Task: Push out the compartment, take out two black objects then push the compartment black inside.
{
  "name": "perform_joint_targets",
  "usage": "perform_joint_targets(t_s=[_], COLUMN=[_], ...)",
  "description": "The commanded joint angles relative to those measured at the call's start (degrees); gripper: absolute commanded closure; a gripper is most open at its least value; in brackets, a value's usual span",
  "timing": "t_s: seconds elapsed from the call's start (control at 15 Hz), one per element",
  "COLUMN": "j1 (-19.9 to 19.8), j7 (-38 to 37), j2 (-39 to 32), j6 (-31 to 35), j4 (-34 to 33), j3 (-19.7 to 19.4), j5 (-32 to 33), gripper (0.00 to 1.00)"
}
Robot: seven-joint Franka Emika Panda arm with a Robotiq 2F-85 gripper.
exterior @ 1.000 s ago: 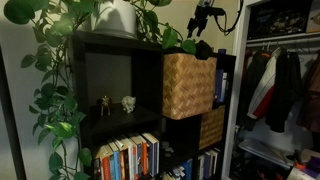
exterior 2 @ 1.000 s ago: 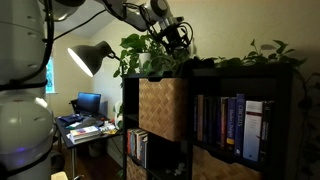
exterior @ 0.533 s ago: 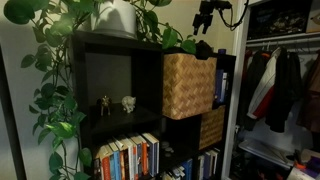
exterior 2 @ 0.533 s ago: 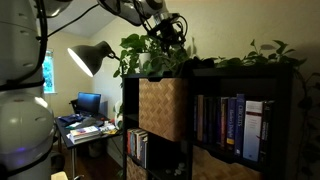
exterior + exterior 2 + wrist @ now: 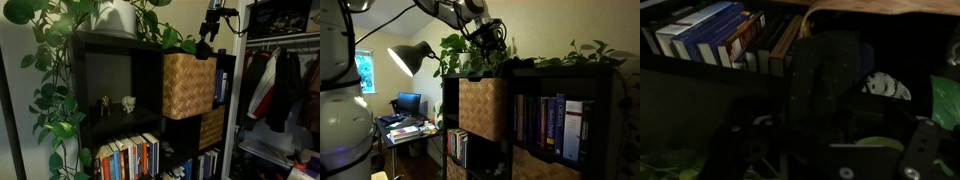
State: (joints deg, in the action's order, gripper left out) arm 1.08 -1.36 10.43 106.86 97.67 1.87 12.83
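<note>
The tan woven wicker compartment (image 5: pixel 188 85) sits in an upper cell of the black shelf unit (image 5: pixel 110 45); it also shows in the other exterior view (image 5: pixel 483 108). My gripper (image 5: pixel 207 36) hangs just above the shelf top over the compartment, among plant leaves (image 5: pixel 490 40). A dark lump (image 5: pixel 203 49) lies on the shelf top right under it. The wrist view is very dark: a black shape (image 5: pixel 830 75) fills the middle between the finger parts, and the jaws cannot be made out.
A darker, smaller woven bin (image 5: pixel 211 127) sits in the cell diagonally below. Books (image 5: pixel 548 122) fill neighbouring cells. A trailing plant (image 5: pixel 60 90) hangs over the shelf top and side. Small figurines (image 5: pixel 128 102) stand in an open cell. A closet with clothes (image 5: pixel 285 80) is beside the shelf.
My gripper has shifted slightly sideways and come down closer to the shelf top. The compartment has not moved.
</note>
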Motion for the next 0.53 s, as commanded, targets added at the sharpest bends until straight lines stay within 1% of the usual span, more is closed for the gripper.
perform_joint_targets(t_s=[0.0,0.27,0.47], j1=[-0.83,-1.2,-1.57], j7=[-1.2,-2.06,-3.08], j2=[5.93,9.44,10.99], j6=[6.27,16.08,20.98], j4=[9.35,16.87,21.27], j3=[-1.15,-2.24,-2.22], j5=[-1.98,-4.89,-5.21], gripper=[0.0,0.0,0.0])
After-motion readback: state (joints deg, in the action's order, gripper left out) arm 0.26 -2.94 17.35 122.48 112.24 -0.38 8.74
